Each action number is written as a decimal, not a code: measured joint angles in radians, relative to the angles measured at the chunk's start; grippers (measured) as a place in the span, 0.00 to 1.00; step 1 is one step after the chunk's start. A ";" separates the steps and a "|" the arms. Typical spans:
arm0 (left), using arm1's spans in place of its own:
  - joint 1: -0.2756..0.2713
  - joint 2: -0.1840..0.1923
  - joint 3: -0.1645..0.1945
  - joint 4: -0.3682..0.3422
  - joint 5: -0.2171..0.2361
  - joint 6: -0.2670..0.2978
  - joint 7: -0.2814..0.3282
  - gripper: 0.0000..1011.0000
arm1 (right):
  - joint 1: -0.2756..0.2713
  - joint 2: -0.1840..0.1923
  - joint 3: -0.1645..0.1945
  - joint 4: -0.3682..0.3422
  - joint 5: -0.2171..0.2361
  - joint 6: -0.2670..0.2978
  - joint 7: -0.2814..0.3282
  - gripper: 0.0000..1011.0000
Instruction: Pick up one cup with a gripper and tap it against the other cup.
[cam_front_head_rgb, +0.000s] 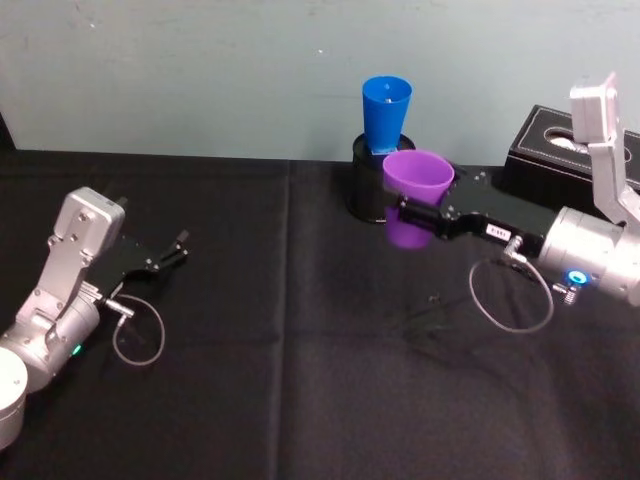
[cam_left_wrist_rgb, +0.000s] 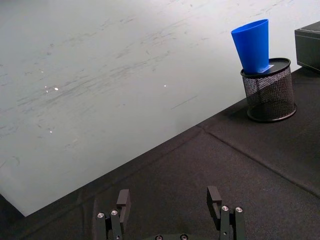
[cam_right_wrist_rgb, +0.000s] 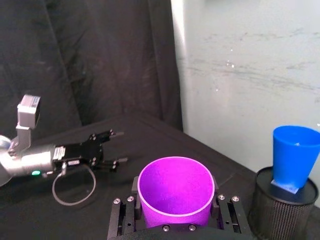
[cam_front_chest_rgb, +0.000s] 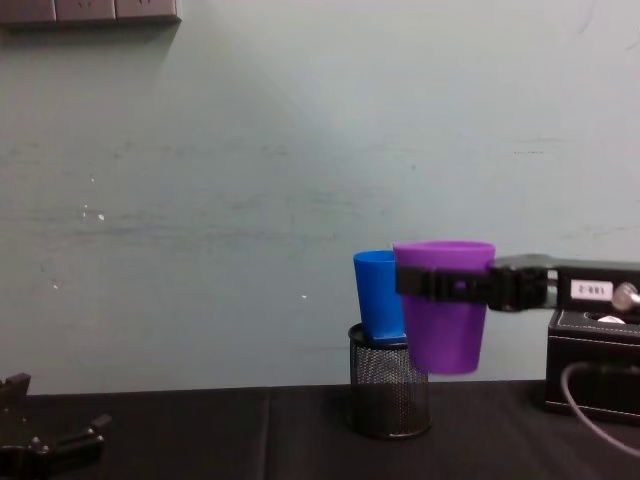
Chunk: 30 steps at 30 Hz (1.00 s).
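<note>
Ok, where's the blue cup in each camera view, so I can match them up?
Head view: blue cup top centre, against the wall.
Left wrist view: blue cup far ahead of the left gripper, by the wall.
Right wrist view: blue cup beyond the purple cup.
Chest view: blue cup centre, partly behind the purple cup.
Shared landmark: the black mesh holder it stands on.

Pale grey-green wall (cam_front_chest_rgb: 250, 150) at rear, scuffed, streaked, flecked white. Tabletop (cam_front_head_rgb: 300, 400) under black cloth (cam_front_head_rgb: 230, 260), creased along a seam near centre. Grey plates (cam_front_chest_rgb: 90, 10) fixed high on wall, left side. Dark fabric (cam_right_wrist_rgb: 90, 60) hanging beside wall.
</note>
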 joint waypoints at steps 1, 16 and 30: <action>0.000 0.000 0.000 0.000 0.000 0.000 0.000 0.99 | -0.009 0.007 -0.004 -0.009 0.002 -0.005 0.000 0.73; 0.000 0.000 0.000 0.000 0.000 0.000 0.000 0.99 | -0.055 0.044 -0.036 -0.046 0.020 -0.028 -0.019 0.73; 0.000 0.000 0.000 0.000 0.000 0.000 0.000 0.99 | -0.053 0.042 -0.034 -0.043 0.020 -0.027 -0.018 0.73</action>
